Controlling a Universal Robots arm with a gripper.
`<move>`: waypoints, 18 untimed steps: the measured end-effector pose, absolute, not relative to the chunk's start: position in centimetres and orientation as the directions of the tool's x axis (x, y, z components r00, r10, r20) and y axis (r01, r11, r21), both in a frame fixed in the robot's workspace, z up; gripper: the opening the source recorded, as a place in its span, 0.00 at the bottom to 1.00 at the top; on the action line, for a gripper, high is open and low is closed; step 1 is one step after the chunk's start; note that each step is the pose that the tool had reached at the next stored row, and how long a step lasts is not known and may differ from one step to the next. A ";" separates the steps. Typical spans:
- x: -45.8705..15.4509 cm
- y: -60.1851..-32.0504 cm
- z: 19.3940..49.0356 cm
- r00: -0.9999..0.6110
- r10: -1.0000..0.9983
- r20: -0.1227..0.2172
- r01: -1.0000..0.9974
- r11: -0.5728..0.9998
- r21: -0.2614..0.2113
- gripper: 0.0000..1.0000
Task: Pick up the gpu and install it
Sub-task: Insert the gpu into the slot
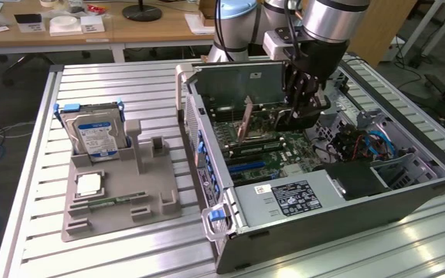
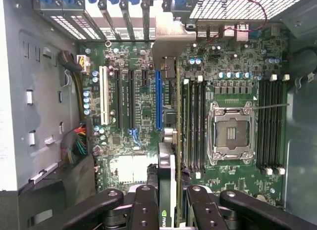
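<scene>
Your jaws are closed on the gpu (image 2: 167, 190), holding it up on its thin edge inside the computer case (image 1: 338, 214). Its long side runs the same way as the blue slot (image 2: 158, 99). It sits just beside that slot and does not look pushed in yet.
</scene>
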State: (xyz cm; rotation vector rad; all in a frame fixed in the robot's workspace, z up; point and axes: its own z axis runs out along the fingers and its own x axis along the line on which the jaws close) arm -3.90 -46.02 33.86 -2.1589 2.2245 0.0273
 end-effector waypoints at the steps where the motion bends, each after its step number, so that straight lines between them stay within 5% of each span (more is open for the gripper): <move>1: -3.9 -46.0 33.7 -0.030 -0.999 -0.042 -0.999 0.030 -0.016 0.27; 18: -3.9 -46.0 33.5 -0.030 -0.999 -0.042 -0.999 0.030 -0.016 0.27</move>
